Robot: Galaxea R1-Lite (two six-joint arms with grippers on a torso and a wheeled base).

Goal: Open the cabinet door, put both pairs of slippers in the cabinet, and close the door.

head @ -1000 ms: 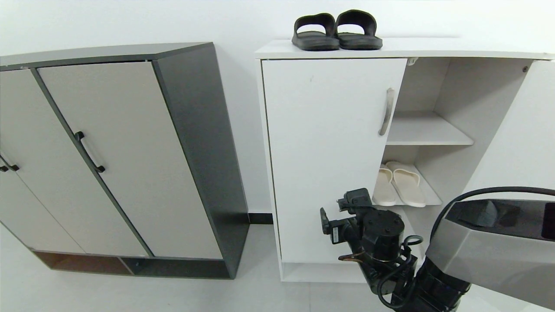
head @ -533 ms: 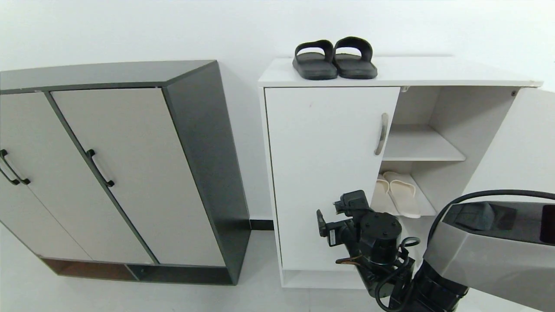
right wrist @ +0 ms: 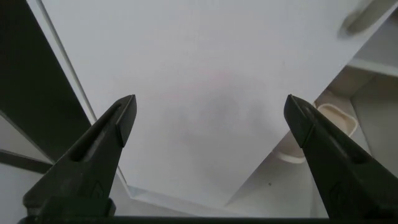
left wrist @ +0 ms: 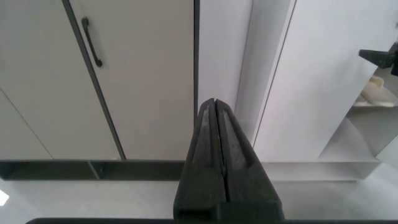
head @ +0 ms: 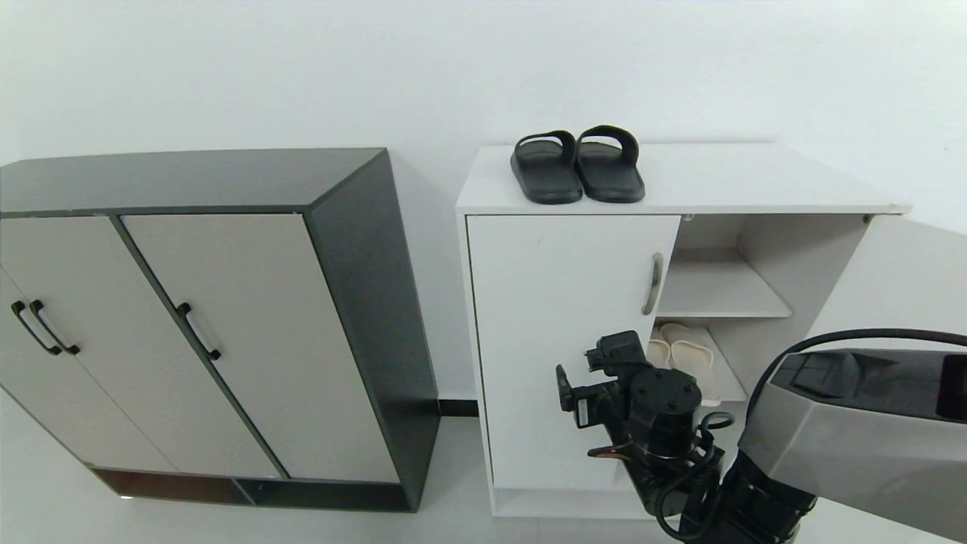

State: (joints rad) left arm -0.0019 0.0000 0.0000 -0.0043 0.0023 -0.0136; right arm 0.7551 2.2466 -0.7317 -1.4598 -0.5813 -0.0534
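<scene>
A pair of black slippers stands side by side on top of the white cabinet. A pair of white slippers lies on the lower shelf inside it, partly hidden behind my right arm. The cabinet's left door is closed and carries a metal handle; the right door is swung wide. My right gripper is open and empty, low in front of the closed left door. My left gripper is shut on nothing, facing the gap between the two cabinets.
A dark grey cabinet with three closed beige doors stands left of the white one, a narrow gap between them. Grey floor lies in front. A white wall rises behind both.
The whole head picture has shifted: the cabinets and slippers sit lower in it, so the camera moved. My right arm keeps its place in the picture, still open.
</scene>
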